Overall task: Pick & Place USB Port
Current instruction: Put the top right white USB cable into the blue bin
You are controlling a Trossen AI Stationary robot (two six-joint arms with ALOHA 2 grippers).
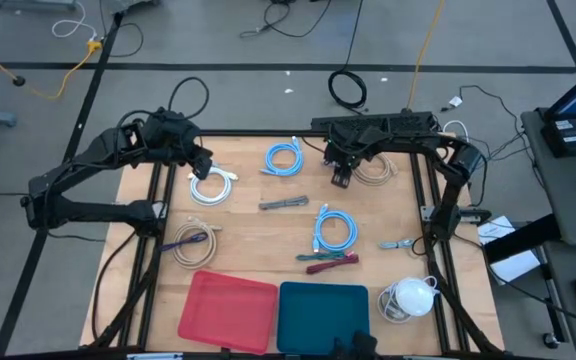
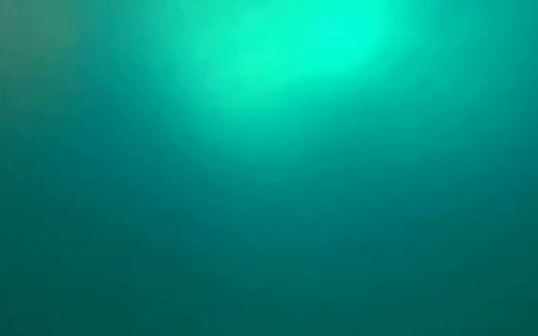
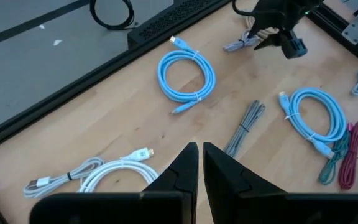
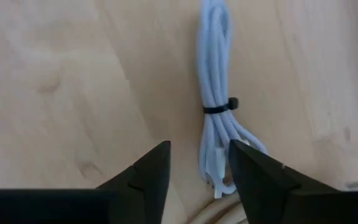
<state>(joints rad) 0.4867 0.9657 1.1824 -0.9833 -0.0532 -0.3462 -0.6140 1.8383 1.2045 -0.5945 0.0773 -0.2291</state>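
The right gripper, dark tapered fingers parted narrowly, hovers low over smooth pale wood table, a pale-blue bundled USB cable with black tie lying straight ahead, partly between the fingertips.

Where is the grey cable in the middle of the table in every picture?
High view: grey cable, table centre.
Low view: not in it.
Left wrist view: grey cable, between two blue coils.
Right wrist view: not in it.
Shared landmark: blue coil with a white plug.
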